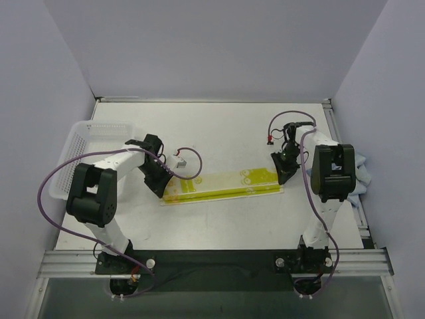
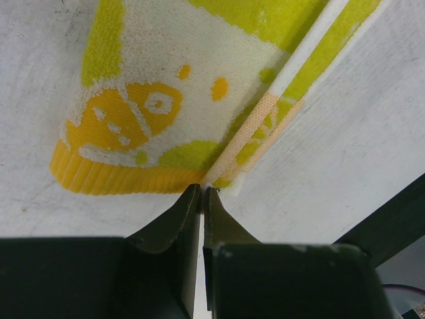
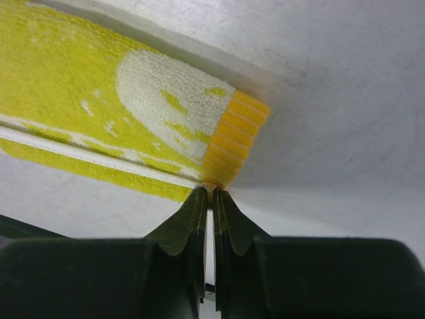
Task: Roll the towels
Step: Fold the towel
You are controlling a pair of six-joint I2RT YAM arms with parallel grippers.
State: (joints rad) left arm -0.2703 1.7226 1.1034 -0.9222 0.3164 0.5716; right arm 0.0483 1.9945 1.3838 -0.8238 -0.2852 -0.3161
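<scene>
Terry towel (image 1: 222, 185), yellow-printed, lay as folded strip on surface (image 1: 226, 133). Left gripper (image 2: 201, 189) and right gripper (image 3: 211, 191), jaws near-closed, each pinched ribbed orange end. Only overhead view showed mesh basket (image 1: 80, 143).

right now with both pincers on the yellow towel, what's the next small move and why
Probably lift both corners slightly together and carry that edge over the strip. The left pincer and right pincer are each shut on an end corner of the printed towel, which lies flat as a narrow band, not yet rolled.
</scene>
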